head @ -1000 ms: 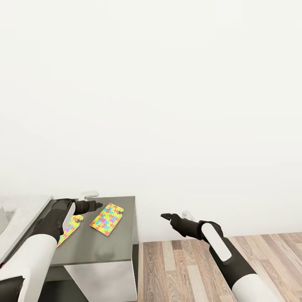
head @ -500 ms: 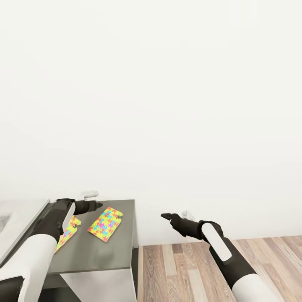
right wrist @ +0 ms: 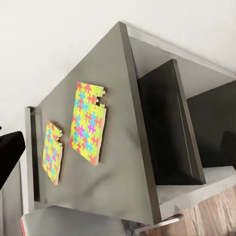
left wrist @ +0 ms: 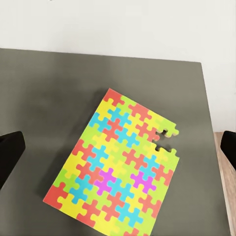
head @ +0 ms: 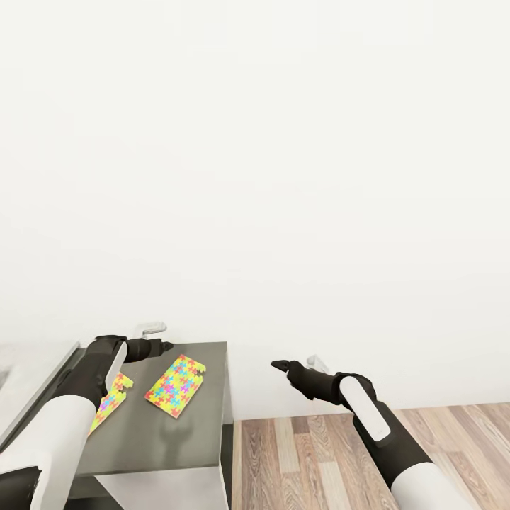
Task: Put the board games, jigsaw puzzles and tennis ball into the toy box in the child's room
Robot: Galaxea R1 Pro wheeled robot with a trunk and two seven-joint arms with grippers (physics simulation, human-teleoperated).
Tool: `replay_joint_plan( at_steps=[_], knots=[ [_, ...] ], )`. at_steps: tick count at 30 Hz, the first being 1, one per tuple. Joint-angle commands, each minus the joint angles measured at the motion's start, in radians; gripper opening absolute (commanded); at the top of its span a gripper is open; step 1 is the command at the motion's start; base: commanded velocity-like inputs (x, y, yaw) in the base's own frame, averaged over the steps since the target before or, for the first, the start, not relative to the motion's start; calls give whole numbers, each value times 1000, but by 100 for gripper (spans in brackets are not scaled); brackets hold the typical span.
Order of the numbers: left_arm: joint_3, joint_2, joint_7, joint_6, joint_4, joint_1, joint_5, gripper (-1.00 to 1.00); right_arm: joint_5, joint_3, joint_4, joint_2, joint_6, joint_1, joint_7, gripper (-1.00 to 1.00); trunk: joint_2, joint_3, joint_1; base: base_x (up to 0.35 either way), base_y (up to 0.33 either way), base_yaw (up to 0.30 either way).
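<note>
Shifted a little since a second ago: whole head view slid, so camera motion, with both puzzles lower and further left in frame, arms much as before.

Head view: left gripper [head: 161, 346] poised over the dark grey cabinet top [head: 198, 425], the near jigsaw puzzle [head: 175, 377] lying flat just beyond and below the fingertips, long axis running diagonally away from them. Second jigsaw puzzle [head: 113, 397] partly hidden under the left forearm. Right gripper [head: 282, 365] out over the wooden floor [head: 319, 453], well apart from either puzzle; left arm plainly the nearer.

Left wrist view: same puzzle [left wrist: 115, 169] centred between the two dark fingers [left wrist: 10, 152], spread wide, holding and touching nothing. Notched corner toward the cabinet's far edge.

Right wrist view: both puzzles [right wrist: 88, 123] [right wrist: 51, 150] side by side on the cabinet, far ahead of the widely parted, empty fingers [right wrist: 9, 147].
</note>
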Motion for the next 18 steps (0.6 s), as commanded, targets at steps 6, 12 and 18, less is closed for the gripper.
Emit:
replay_joint_plan(
  at_steps=[6, 12, 18],
  knots=[
    [4, -1, -7, 5, -1, -1, -5, 100, 20, 2, -1, 3, 1, -1, -8, 100, -2, -2, 1, 2, 0, 0],
    [4, -1, -6, 5, -1, 0, -5, 100, 73, -1, 0, 9, 1, -1, -8, 100, -2, -2, 1, 0, 0, 0],
    [4, -1, -6, 5, -1, 0, -5, 100, 83, -2, 2, 10, 1, -1, -7, 100, -2, -2, 1, 0, 0, 0]
  ],
)
